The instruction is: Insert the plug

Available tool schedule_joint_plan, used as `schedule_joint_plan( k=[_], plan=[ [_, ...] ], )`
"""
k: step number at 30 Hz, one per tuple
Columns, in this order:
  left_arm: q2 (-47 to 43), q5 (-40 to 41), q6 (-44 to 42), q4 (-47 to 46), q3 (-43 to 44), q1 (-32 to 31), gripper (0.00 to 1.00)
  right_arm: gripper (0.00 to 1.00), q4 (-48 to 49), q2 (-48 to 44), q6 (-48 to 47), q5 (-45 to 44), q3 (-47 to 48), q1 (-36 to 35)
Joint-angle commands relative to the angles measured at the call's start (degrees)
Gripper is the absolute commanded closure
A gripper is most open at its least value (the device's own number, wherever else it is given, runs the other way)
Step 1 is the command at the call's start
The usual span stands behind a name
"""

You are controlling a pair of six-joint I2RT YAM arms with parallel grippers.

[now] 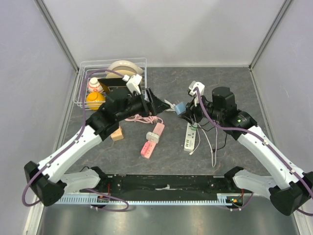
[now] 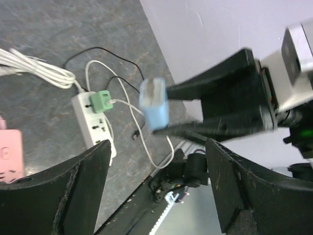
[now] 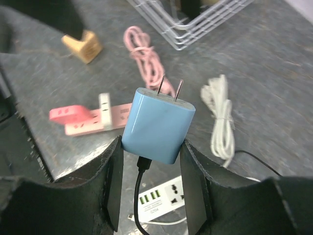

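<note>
My right gripper (image 1: 182, 108) is shut on a light-blue plug adapter (image 3: 159, 125) and holds it above the table, its two metal prongs pointing away from the wrist and a black cable hanging from its base. The plug also shows in the left wrist view (image 2: 155, 104) and in the top view (image 1: 180, 107). A white power strip (image 1: 190, 137) lies below the plug, with a green adapter (image 2: 101, 102) plugged in. A pink power strip (image 1: 152, 139) lies to its left. My left gripper (image 1: 155, 104) is open and empty, hovering just left of the plug.
A wire basket (image 1: 79, 83) with bowls stands at the back left. A coiled pink cable (image 1: 142, 118) and a small wooden block (image 1: 117, 134) lie near the left arm. A bundled white cable (image 3: 220, 117) and loose black and white wires (image 1: 212, 142) lie by the white strip.
</note>
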State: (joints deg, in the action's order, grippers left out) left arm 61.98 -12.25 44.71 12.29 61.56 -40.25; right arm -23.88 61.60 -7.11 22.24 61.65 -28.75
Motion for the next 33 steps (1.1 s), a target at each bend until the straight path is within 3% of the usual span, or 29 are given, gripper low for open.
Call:
schedule_joint_plan(
  k=[1, 15, 23, 33],
  plan=[
    [6.38, -10.94, 6.79, -5.0, 5.41, -0.18, 0.16, 0.96, 0.68, -1.66, -5.98, 8.34, -1.09, -3.84],
    [10.53, -15.07, 6.62, -3.95, 3.74, -2.03, 0.34, 0.98, 0.41, -1.05, -8.35, 8.35, -1.18, -7.63],
    [12.64, -16.32, 4.08, -0.7, 3.3, -2.03, 0.35, 0.98, 0.59, -0.52, -8.53, 8.7, -1.0, -8.07],
    [13.96, -10.34, 0.65, 3.79, 5.06, -2.11, 0.33, 1.0, 0.5, -0.87, -8.97, 7.64, -1.18, -8.25]
  ],
)
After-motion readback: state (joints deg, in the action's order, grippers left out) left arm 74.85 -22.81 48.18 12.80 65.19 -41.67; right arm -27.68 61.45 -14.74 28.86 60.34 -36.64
